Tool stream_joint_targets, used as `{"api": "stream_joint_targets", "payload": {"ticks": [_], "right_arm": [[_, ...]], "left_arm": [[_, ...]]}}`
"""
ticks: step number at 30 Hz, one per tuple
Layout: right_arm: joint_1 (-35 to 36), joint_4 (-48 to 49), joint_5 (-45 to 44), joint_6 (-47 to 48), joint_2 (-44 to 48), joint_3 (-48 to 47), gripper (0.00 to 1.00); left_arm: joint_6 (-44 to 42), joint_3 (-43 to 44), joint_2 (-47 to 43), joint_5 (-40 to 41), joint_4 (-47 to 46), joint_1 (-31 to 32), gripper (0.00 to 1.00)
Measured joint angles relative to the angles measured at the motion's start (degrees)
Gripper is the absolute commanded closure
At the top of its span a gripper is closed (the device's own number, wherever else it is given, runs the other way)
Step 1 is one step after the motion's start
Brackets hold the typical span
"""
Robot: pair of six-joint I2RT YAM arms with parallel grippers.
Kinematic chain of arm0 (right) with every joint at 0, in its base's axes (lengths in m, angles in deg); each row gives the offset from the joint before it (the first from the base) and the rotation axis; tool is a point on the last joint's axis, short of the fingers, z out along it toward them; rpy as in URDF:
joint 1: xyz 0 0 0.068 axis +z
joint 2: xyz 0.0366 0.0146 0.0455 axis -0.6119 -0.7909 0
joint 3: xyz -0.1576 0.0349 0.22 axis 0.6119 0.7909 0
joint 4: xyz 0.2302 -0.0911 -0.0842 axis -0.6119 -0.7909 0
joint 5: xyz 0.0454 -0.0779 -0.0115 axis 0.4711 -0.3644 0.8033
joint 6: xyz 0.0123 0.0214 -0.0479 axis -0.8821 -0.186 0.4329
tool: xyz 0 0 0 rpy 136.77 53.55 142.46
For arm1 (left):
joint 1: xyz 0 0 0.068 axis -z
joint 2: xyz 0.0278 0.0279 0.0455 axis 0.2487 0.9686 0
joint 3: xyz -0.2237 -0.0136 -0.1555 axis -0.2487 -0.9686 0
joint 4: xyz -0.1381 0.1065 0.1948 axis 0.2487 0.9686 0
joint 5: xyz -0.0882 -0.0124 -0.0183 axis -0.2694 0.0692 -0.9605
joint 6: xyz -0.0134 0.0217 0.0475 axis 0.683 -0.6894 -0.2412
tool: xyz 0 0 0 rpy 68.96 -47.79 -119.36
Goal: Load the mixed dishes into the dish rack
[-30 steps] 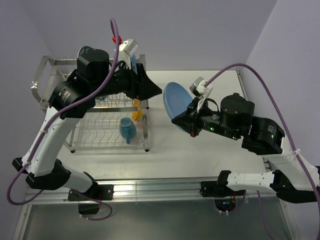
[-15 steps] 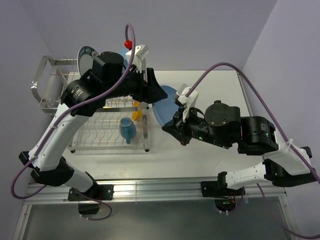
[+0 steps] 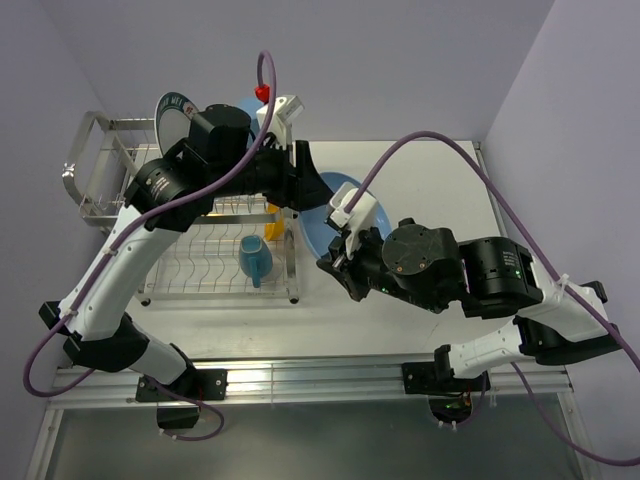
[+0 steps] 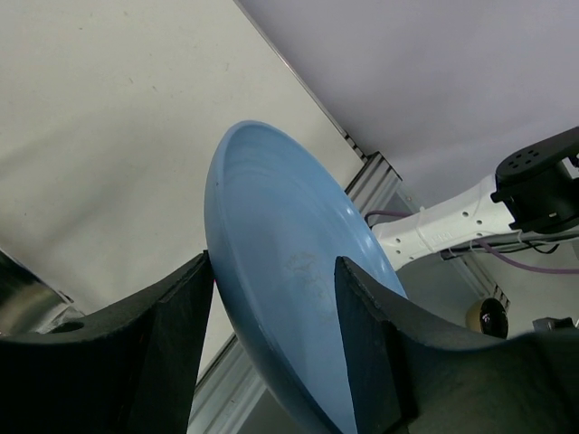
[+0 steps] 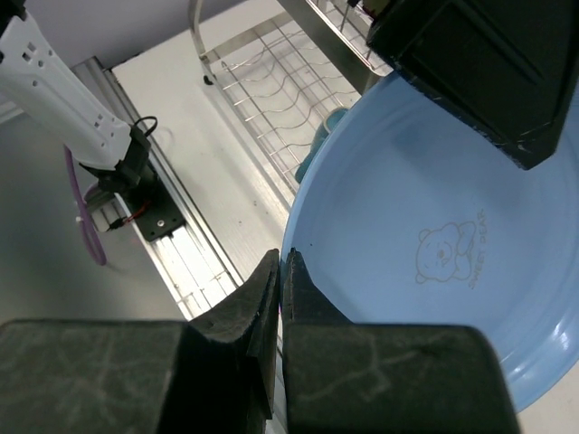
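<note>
The large blue plate (image 3: 322, 208) stands on edge in the air just right of the dish rack (image 3: 170, 272). My right gripper (image 3: 331, 262) is shut on its lower rim (image 5: 288, 237); the right wrist view shows a bear print on the plate's face (image 5: 425, 208). My left gripper (image 3: 308, 192) is open and straddles the plate's upper rim (image 4: 289, 271), one finger (image 4: 172, 334) behind it and one (image 4: 371, 344) in front. A light blue mug (image 3: 255, 257) and a yellow-orange bowl (image 3: 273, 232) sit in the lower tier. The white plate with a dark rim (image 3: 172, 110) stands at the back.
The rack's upper tier and curved handle (image 3: 85, 165) are at the far left. Bare white table (image 3: 430, 175) lies to the right of the rack, under the right arm. A metal rail (image 3: 300, 380) runs along the near edge.
The right arm has carried the blue plate left toward the rack. The left arm moved only a little, and its open fingers now stand either side of the plate's rim.
</note>
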Motion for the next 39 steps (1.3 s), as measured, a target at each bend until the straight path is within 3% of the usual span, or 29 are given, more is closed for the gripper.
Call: {"api": "stream_joint_targets", "payload": {"ticks": [9,12,15,16,18,27,31,33,34,36,37,39], "right_arm": [[1.99,-3.19,-2.71,0.04,-0.02,0.0,1.0],[2.71,-3.91,-3.08,0.07,-0.44,-0.2,1.0],[3.48,-4.72,-3.43,0.22,-1.6,-1.07,1.0],[3.8,-5.01,-3.72,0.28,-2.08,-1.31,1.0],[4.31,-5.33,-3.96,0.33,-2.93,-1.77,1.0],[5.44,-5.49,-7.23,-0.68,-4.26,-1.79,0.99],[5.55,-4.57,-7.98,-2.27,-3.87,-1.73,0.52],[5.55,-4.61,-9.11,-3.19,-3.17,-1.7,0.44],[5.55,-4.44,-9.35,-3.67,-2.62,-1.7,0.34],[5.51,-4.31,-10.93,-4.13,-1.09,-1.68,0.29],[5.49,-4.26,-11.89,-4.24,0.13,-1.6,0.22],[5.31,-3.72,-13.79,-4.74,3.48,-1.16,0.21]], "left_arm": [[-0.24,-4.57,-1.44,-3.04,0.2,-0.02,0.44],[-0.46,-5.7,-2.19,-3.32,0.63,-0.02,0.51],[-0.66,-5.9,-2.62,-3.17,0.96,0.0,0.7],[-0.55,-6.03,-2.73,-3.08,1.03,-0.09,0.84],[0.85,-6.45,-2.82,-3.15,0.76,-0.22,0.99],[3.63,-7.61,-3.87,-2.89,-2.03,-0.42,1.0],[3.43,-7.82,-5.33,-1.55,-3.63,-0.31,1.0],[2.32,-7.8,-6.38,-0.9,-3.67,-0.07,1.0],[2.12,-7.8,-6.93,-0.39,-3.87,0.0,1.0],[0.48,-7.82,-8.5,0.37,-4.44,0.13,1.0],[-0.15,-7.85,-9.27,0.81,-4.31,0.13,1.0],[-1.53,-8.02,-11.3,1.62,-4.87,0.2,1.0]]}}
